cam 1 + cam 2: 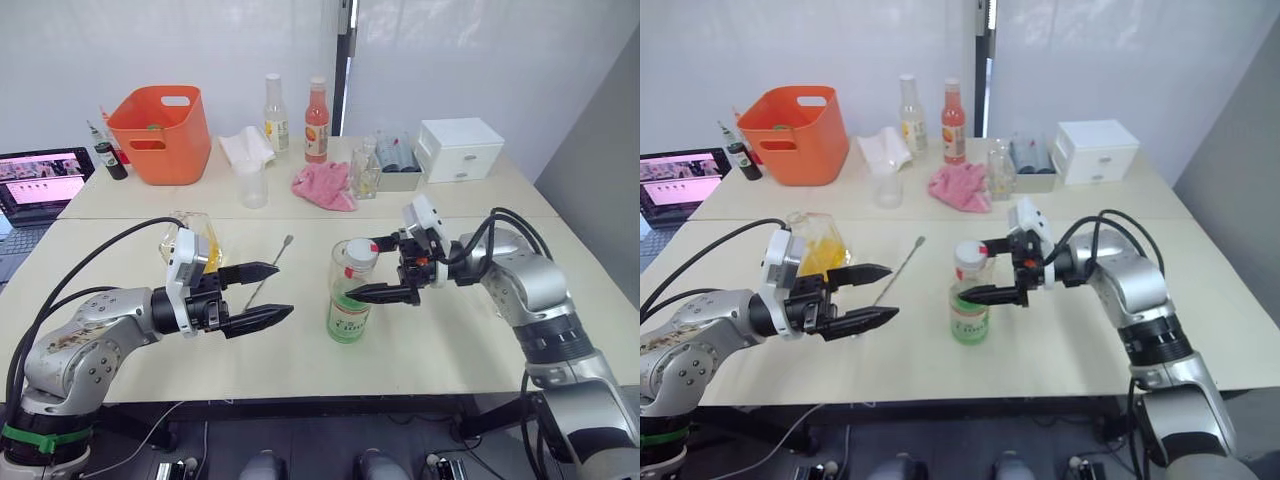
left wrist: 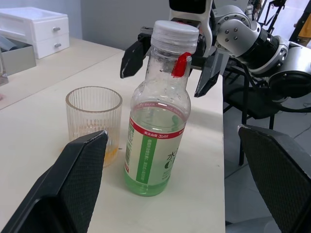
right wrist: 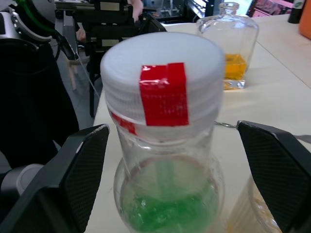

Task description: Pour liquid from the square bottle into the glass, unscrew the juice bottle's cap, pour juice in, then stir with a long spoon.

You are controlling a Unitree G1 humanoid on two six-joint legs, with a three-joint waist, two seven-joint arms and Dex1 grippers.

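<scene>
Both hands [image 1: 250, 296] [image 1: 374, 268] wide open, empty

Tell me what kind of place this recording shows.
Probably a lab or office set up as a drinks-mixing test bench: pale tables pushed together against a white wall, a laptop at one end, and bottles, an orange bucket and white drawers.

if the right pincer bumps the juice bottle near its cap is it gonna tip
Probably fairly easily. The juice bottle is tall and slim, with green liquid only in its lower part, so it is likely light. A push high up at the cap gives leverage. The open right pincer flanks the neck; the glass stands close beside it.
</scene>
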